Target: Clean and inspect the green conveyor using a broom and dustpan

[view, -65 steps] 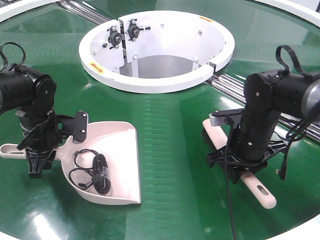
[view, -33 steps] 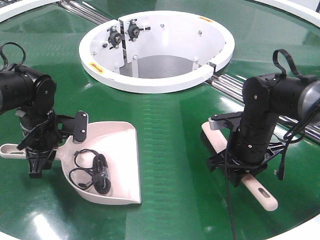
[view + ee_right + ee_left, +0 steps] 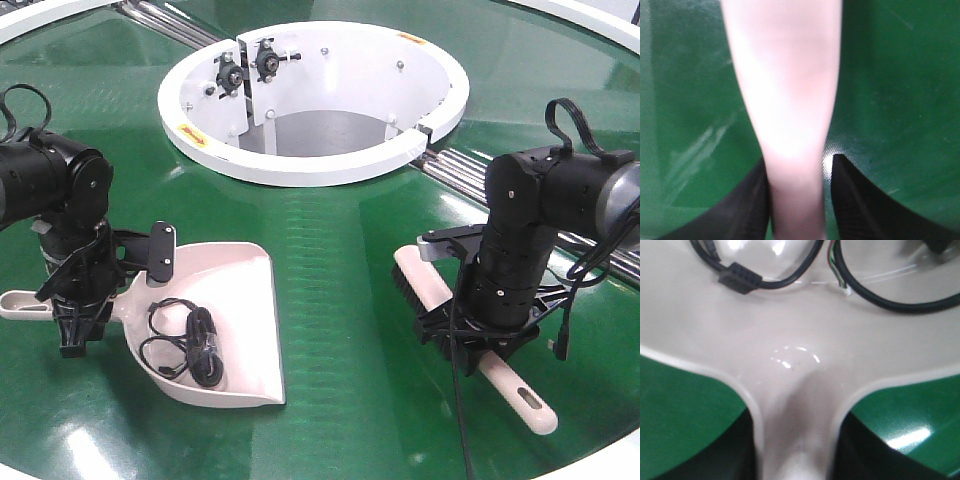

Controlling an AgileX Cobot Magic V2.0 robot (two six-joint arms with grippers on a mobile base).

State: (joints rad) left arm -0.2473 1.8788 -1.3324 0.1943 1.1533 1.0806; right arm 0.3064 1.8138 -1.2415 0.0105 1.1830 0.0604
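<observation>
The pale pink dustpan (image 3: pixel 235 300) lies on the green conveyor (image 3: pixel 345 235) at the left, with a coiled black cable (image 3: pixel 185 340) inside it. My left gripper (image 3: pixel 72 322) is shut on its handle (image 3: pixel 795 440), a dark finger (image 3: pixel 735 450) pressed to each side. To the right lies the broom (image 3: pixel 425 283), tipped so its dark bristles (image 3: pixel 403 288) show, its slotted handle end (image 3: pixel 527 398) pointing to the front. My right gripper (image 3: pixel 482 345) is partly open around the broom's handle (image 3: pixel 792 125); the left finger (image 3: pixel 747 210) touches it and a sliver of green shows at the other.
A white ring-shaped housing (image 3: pixel 310 170) with a deep opening stands behind the middle of the belt. Silver rollers (image 3: pixel 470 162) run in a gap at the right and another at the top left. A white rim (image 3: pixel 600 455) edges the belt at the front right.
The right arm barely moved. The broom rolled and slid, so its bristles now show. The left arm and dustpan barely moved.
</observation>
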